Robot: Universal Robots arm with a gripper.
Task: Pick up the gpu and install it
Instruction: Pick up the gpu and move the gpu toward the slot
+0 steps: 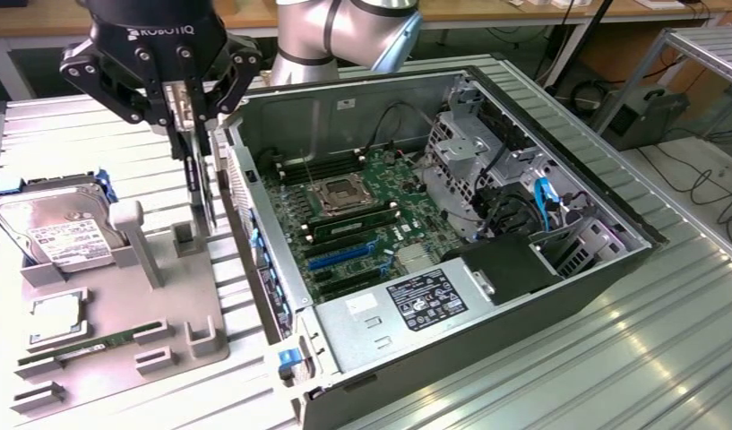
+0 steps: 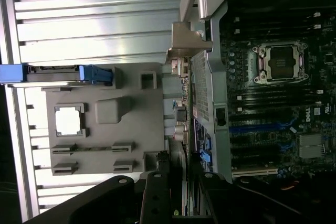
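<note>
One open black tower computer case (image 1: pixel 521 349) laid on side. One flat grey parts tray (image 1: pixel 186 313) set beside it. Black two-finger gripper (image 1: pixel 189 115) narrowed to slit, clamped on slim black gpu card (image 1: pixel 202 179), held upright, edge-on, between tray and case. On tray: one silver hard drive (image 1: pixel 67 235), one square processor chip (image 1: pixel 57 315), one green RAM stick (image 1: pixel 85 349).

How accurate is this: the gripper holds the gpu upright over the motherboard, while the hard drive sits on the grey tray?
Wrong in one respect: the exterior view shows the gripper holding the gpu upright over the gap between the grey tray and the case, not over the motherboard. The hard drive does sit on the tray.
</note>
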